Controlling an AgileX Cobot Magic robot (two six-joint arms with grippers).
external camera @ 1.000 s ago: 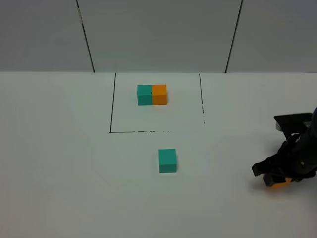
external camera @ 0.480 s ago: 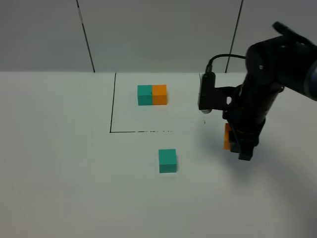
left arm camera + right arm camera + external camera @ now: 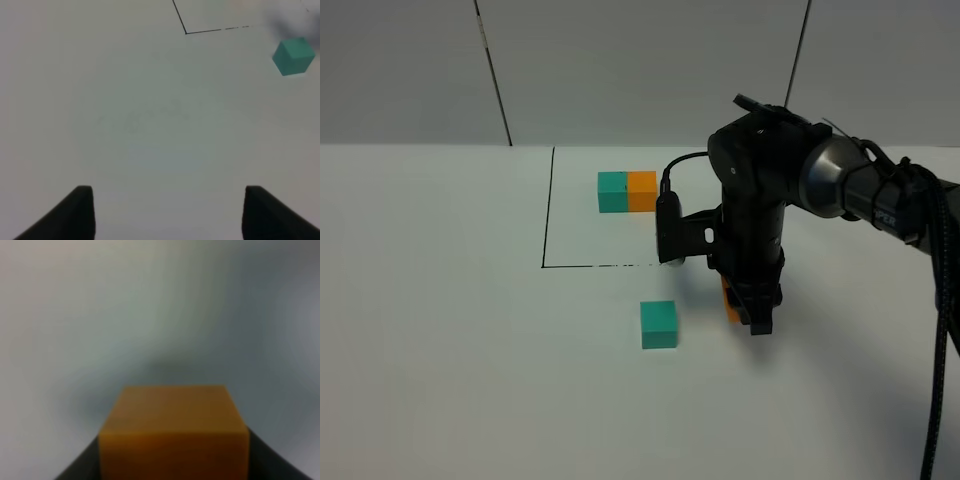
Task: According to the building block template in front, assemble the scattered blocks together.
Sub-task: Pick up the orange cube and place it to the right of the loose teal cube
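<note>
The template point(image 3: 627, 191), a teal cube joined to an orange cube, sits inside the black outline at the back. The loose teal cube point(image 3: 658, 324) lies on the table in front of the outline; it also shows in the left wrist view point(image 3: 294, 56). My right gripper point(image 3: 747, 312) is shut on the loose orange cube point(image 3: 730, 299) and holds it just right of the teal cube, low over the table. In the right wrist view the orange cube point(image 3: 173, 436) sits between the fingers. My left gripper point(image 3: 167, 212) is open and empty over bare table, out of the high view.
A black outline point(image 3: 544, 212) marks a rectangle on the white table. The right arm's cable point(image 3: 940, 330) hangs at the right edge. Grey wall panels stand behind the table.
My right arm has swung in from the right edge to the middle, carrying the orange cube leftward to just beside the teal cube. The teal cube and template have not moved.
</note>
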